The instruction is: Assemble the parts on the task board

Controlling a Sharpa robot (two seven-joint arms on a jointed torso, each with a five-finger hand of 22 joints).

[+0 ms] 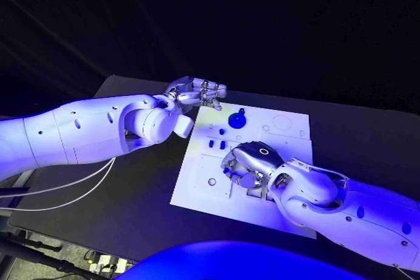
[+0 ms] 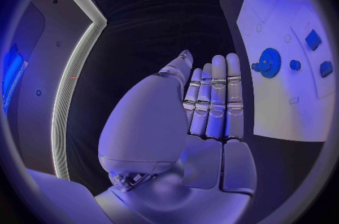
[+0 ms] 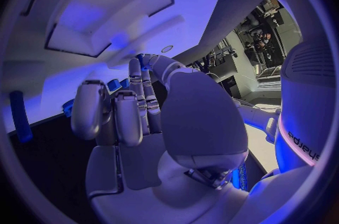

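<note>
At the centre of the head view lies the task board (image 1: 293,131), the right hand (image 1: 247,164) low over it, fingers curled on a small blue item. Upper left, the left hand (image 1: 196,92) hovers, fingers straight, empty. A blue gear (image 1: 237,118) sits near the board's top.

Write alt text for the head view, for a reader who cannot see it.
A white task board lies on a black table, with the robot's right hand lowered over its middle. The left hand hovers past the board's far left corner, holding nothing visible. A round blue gear sits on the board's far part.
</note>
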